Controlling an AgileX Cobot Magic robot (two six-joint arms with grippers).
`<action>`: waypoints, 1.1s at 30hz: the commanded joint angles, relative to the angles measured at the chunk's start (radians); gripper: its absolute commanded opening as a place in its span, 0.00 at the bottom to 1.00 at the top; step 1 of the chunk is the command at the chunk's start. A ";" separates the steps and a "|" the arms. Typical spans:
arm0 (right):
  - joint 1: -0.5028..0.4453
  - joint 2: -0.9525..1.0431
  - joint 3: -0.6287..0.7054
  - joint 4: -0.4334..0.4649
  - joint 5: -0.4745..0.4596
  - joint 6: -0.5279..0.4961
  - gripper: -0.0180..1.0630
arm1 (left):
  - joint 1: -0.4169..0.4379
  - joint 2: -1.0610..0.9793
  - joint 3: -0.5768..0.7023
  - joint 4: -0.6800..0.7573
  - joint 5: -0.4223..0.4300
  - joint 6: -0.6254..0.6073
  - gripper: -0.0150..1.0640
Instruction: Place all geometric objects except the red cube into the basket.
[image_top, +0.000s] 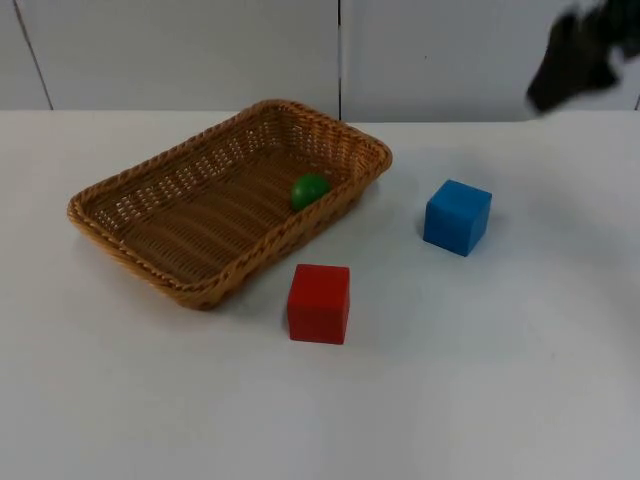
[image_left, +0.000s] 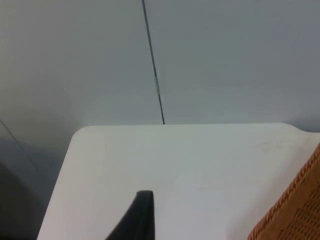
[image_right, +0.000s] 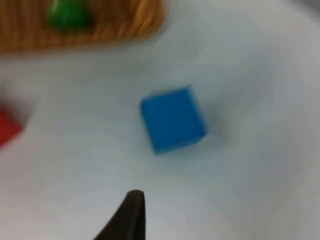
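green ball (image_top: 310, 190) in basket (image_top: 150, 250) – blue cube (image_top: 457, 217) on table, right claw (image_top: 580, 60) above, grip state unclear.

A robot lab or test bench: a bare white table (image_top: 480, 400) ends at a plain grey panelled partition wall (image_top: 200, 50), and a black robot arm (image_top: 580, 55) reaches in over the table's far right corner

A green ball (image_top: 310, 190) lies in the woven wicker basket (image_top: 150, 190); the blue cube (image_top: 457, 217) sits right, the red cube (image_top: 319, 303) near.
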 joint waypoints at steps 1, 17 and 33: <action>-0.004 0.067 0.005 0.051 -0.016 -0.152 0.98 | 0.003 -0.002 0.002 0.010 0.009 -0.009 0.98; 0.024 0.419 -0.297 0.153 0.010 -0.375 0.98 | 0.003 0.006 0.002 0.060 0.080 -0.015 0.98; 0.090 0.550 -0.403 -0.005 0.031 -0.225 0.96 | 0.003 0.006 0.002 0.058 0.082 -0.015 0.98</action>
